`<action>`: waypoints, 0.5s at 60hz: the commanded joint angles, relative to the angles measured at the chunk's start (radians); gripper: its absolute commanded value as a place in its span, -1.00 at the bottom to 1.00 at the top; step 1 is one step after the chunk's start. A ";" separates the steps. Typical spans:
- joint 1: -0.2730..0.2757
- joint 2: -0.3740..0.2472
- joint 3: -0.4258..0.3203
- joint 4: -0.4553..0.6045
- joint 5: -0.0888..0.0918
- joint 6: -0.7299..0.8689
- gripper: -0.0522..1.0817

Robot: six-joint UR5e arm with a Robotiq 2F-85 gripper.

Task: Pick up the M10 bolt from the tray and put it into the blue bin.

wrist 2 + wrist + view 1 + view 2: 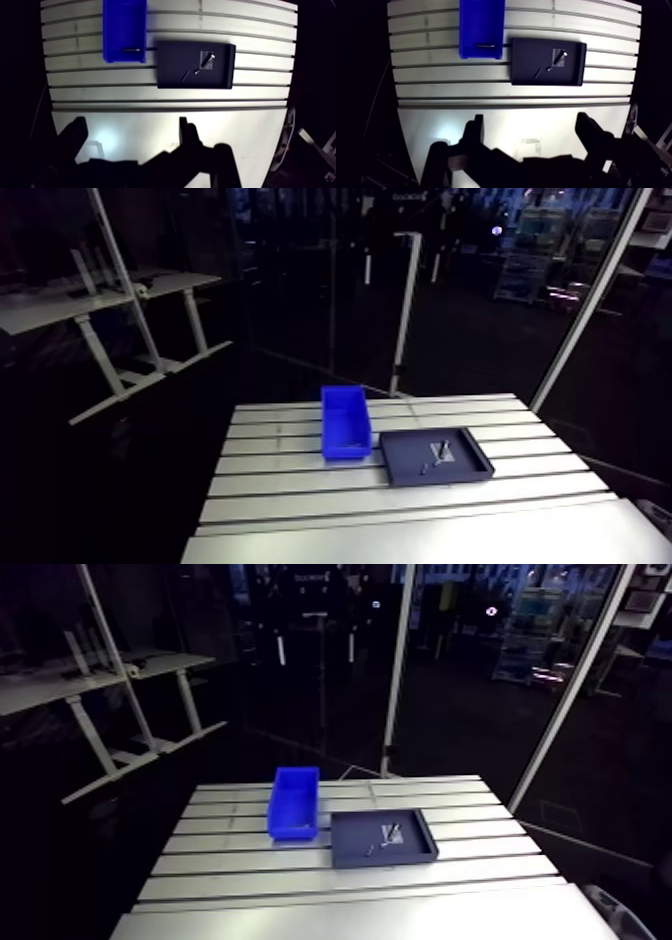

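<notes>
Gripper (531,120), fingers wide apart and empty, hangs over the near edge of the table (486,90); it should centre squarely over the bolt (558,57) in the far tray (526,55).

The tabletop (300,508) was pale aluminium, cut by long parallel slots, with a smooth plain strip along its near side. In the wrist view a soft glare (442,135) lay on that strip. The room behind was dim, almost black. To the left stood two desks (60,306) with light tops and white legs on long feet. A white post (405,308) rose upright behind the tabletop's far edge. A slanted pole (588,303) leaned up at the right, and a second pole (118,263) crossed before the desks. The floor (470,358) was dark. Far back at the right, shelves (545,243) showed under small cool lights.
</notes>
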 commanded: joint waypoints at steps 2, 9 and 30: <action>0.000 -0.003 0.002 0.000 0.000 0.004 -0.89; 0.000 -0.001 0.002 0.000 0.000 0.011 -0.89; -0.004 0.009 0.002 -0.009 -0.006 0.053 -0.89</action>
